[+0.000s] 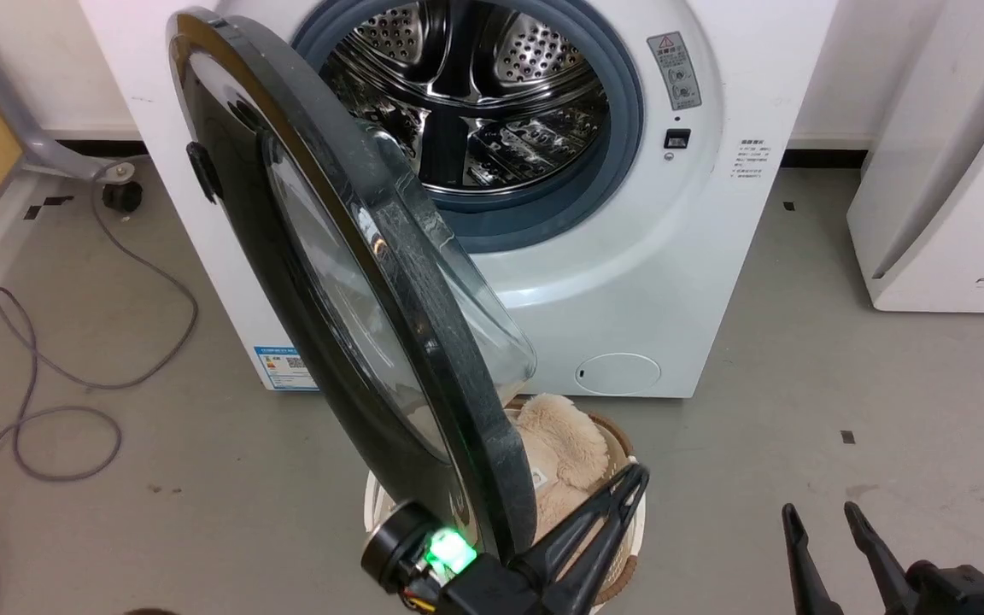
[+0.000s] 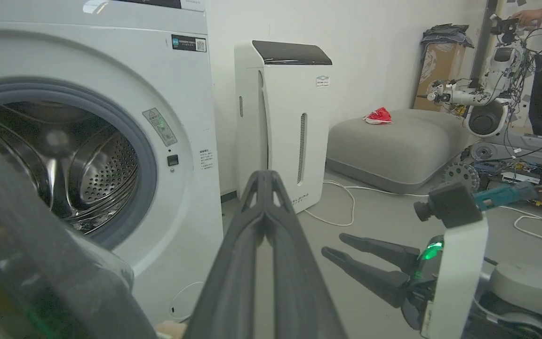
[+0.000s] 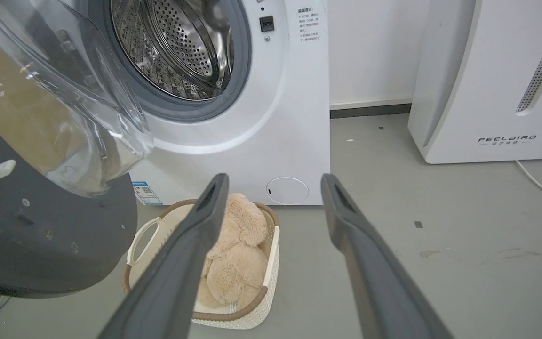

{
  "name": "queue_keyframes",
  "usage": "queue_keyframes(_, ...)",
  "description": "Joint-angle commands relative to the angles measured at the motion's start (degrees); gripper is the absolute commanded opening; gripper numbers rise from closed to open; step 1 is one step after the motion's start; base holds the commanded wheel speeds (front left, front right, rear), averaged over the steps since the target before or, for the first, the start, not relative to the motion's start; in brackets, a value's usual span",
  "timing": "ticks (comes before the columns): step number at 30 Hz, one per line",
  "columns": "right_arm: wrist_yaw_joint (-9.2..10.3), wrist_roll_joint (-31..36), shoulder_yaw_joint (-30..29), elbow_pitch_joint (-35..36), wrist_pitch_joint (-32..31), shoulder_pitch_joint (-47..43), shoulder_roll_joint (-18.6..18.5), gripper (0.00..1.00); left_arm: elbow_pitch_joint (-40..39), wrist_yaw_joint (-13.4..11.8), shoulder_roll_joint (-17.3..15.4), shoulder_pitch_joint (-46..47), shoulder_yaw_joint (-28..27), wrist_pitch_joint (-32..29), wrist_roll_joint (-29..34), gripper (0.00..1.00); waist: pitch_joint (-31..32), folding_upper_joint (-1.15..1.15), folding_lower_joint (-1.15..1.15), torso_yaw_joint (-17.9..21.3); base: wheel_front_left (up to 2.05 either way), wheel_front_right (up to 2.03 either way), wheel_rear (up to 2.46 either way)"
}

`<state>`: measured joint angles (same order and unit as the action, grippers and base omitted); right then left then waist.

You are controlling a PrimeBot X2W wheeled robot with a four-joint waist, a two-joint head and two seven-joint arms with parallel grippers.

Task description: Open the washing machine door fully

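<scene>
Washing machine door (image 1: pixel 347 282) is about half open, swung out through frame centre. My left gripper (image 1: pixel 629 483), jaws pressed together, sits at its lower edge. Risk: it slips off and the door stalls, or clips the basket (image 3: pixel 271 263) below. Right gripper (image 1: pixel 821 521), jaws spread, idles lower right.

A white basket (image 3: pixel 271 263) with a brown rim sits on the grey floor (image 1: pixel 799 359), holding a beige plush toy (image 3: pixel 233 254). A white air purifier (image 3: pixel 492 80) stands by the wall; a grey cable (image 1: pixel 31 376) loops on the floor
</scene>
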<state>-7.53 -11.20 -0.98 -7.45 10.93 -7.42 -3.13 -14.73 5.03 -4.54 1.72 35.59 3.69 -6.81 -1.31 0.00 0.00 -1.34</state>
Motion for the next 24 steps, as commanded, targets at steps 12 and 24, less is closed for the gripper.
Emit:
queue_keyframes(12, 0.04, -1.21, 0.93, -1.70, -0.13, 2.14, 0.25, 1.00, 16.60, -4.20, 1.32, 5.96, -1.00, 2.00, -2.33, 0.00, -0.85, 0.00, 0.00, 0.30, 0.00, 0.00, 0.00)
queue_keyframes(24, 0.04, -2.36, 1.48, -3.58, 0.15, 1.86, 0.25, 1.00, 24.46, -9.92, 1.64, 8.76, -0.69, 5.64, -6.88, 0.00, -0.79, 0.00, 0.00, 0.78, 0.00, 0.00, 0.00)
